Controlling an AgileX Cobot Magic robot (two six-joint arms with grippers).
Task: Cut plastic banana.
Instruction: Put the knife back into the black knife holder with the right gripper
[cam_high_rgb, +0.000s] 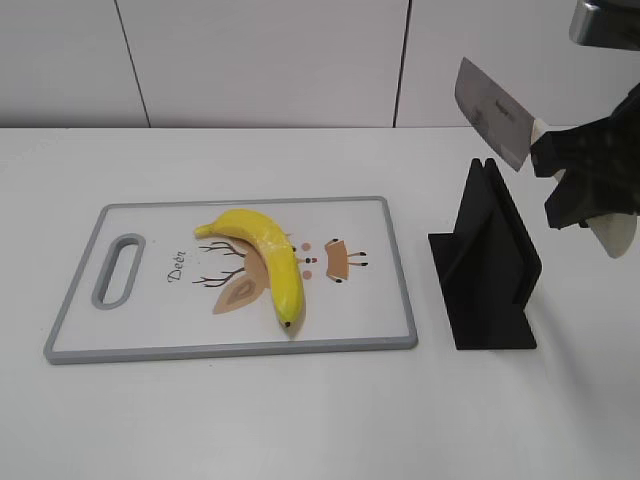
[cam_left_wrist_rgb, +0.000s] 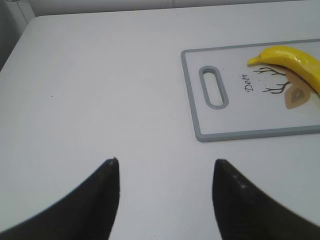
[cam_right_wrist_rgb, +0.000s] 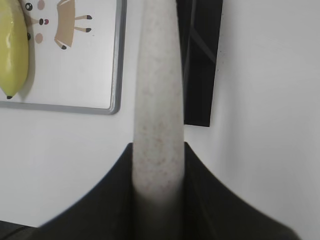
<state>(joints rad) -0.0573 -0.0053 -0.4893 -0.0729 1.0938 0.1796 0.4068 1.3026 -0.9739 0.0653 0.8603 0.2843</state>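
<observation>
Glossy curved plastic banana (cam_high_rgb: 265, 258) lies mid cutting board (cam_high_rgb: 380, 300); right gripper (cam_high_rgb: 585, 190) clamps speckled cleaver (cam_high_rgb: 492, 112) handle at 2 o'clock above black slotted stand (cam_high_rgb: 485, 265); left gripper (cam_left_wrist_rgb: 165, 192) spread, empty, over matte white worktop (cam_high_rgb: 300, 420).

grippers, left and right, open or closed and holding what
left gripper: open, holding nothing.
right gripper: closed on the knife handle, above the knife stand.

Exterior view: right tool (cam_high_rgb: 590, 185) cropped by the frame edge, its fingers masking the knife handle (cam_high_rgb: 612, 238). Left wrist view: banana (cam_left_wrist_rgb: 292, 62) and cutting board (cam_left_wrist_rgb: 200, 127) cut off at right. Right wrist view: knife blade unseen.
</observation>
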